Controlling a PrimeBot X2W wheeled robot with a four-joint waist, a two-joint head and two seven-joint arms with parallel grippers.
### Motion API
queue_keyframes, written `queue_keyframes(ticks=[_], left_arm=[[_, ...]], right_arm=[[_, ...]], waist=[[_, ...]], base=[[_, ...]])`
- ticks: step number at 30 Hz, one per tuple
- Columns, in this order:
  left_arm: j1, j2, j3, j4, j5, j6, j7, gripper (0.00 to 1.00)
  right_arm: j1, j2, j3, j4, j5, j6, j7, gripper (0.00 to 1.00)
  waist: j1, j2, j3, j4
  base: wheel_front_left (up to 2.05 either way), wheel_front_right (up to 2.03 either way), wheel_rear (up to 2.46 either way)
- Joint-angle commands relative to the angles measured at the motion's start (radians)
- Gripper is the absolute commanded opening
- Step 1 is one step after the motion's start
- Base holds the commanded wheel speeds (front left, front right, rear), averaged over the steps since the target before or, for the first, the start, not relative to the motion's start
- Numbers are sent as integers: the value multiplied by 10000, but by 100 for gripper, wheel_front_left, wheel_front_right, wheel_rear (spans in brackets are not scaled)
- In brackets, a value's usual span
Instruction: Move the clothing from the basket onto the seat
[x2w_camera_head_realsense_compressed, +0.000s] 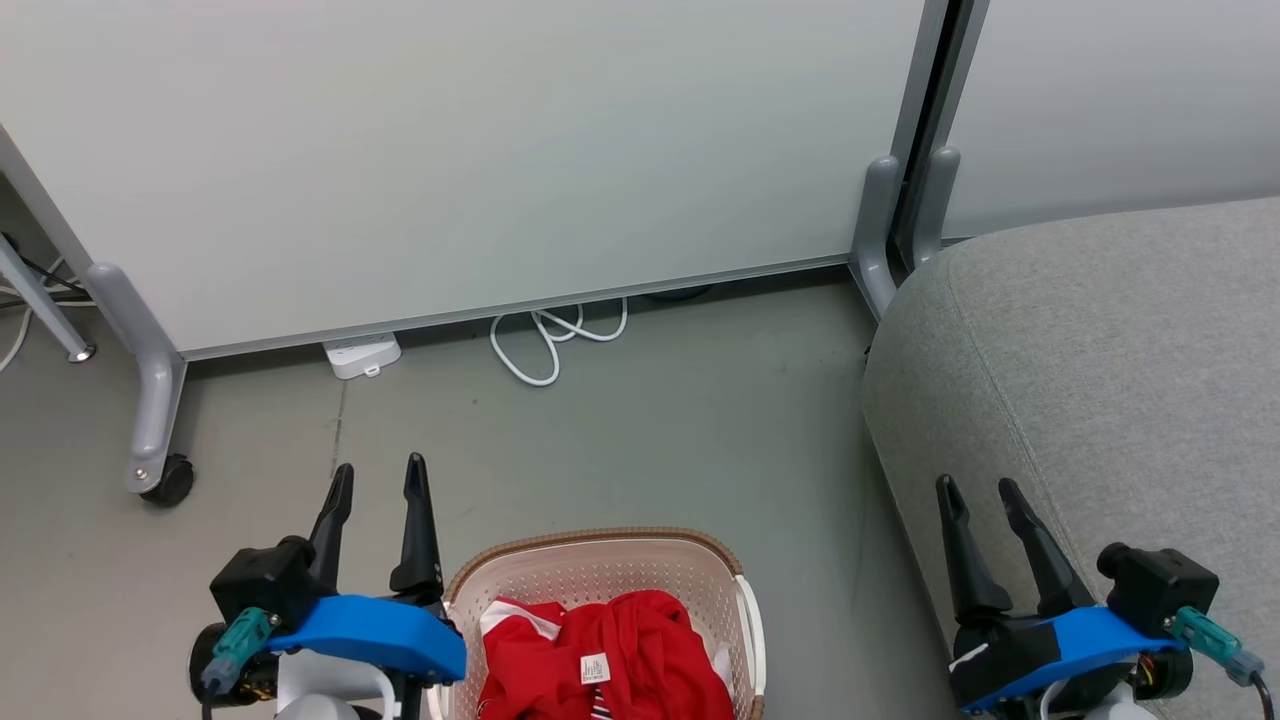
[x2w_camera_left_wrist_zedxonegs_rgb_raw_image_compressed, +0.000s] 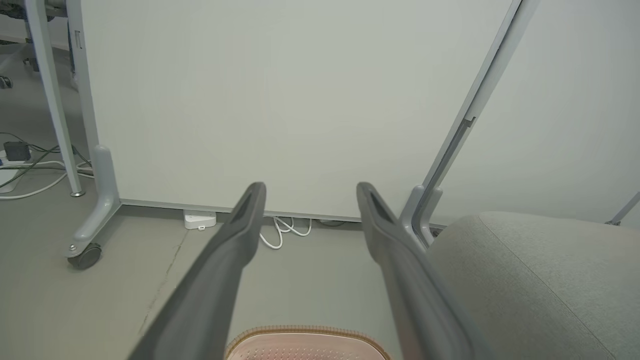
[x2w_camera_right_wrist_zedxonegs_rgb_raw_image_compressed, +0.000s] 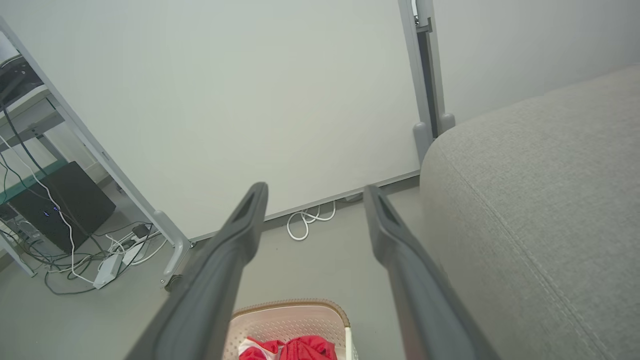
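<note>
A: Any writing you can read here?
B: Only a small white label (x2w_camera_head_realsense_compressed: 595, 668) sewn on the red clothing (x2w_camera_head_realsense_compressed: 645, 622), seen from the head camera. It bears dark marks, too small to make out.
A: So nothing legible?
B: No words or numbers can be read.

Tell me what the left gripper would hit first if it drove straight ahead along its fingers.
Probably the white partition panel, low down near the white cable. The left gripper, open, has nothing nearer in line; depth is unclear, so the floor could come first.
</note>
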Motion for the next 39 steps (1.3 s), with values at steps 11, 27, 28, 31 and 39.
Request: queue_keyframes(ticks=[11,27,28,31,39], left_arm=[[-200,63,-153,100,1141,36,-315,100],[-251,22,-295,334,2419,18,-642,100],[-259,20,-297,350,2506,14,-654,100],[-273,15,-312,404,2734,9,-708,100],[-296,-5,-365,551,3305,-17,-842,100]], right_arm=[[-192,-85,66,78,-1183,20,-312,100],[-200,-92,88,440,-2450,24,-646,100],[-205,-91,93,453,-2533,24,-654,100],[-215,-93,102,501,-2759,23,-711,100],[-231,-96,106,614,-3337,25,-859,100]], waist=[[0,0,-17,36],[0,0,-1,104],[0,0,0,107],[0,0,1,113],[0,0,5,137]], base=[[0,0,0],[0,0,0],[0,0,0],[0,0,0],[0,0,0]])
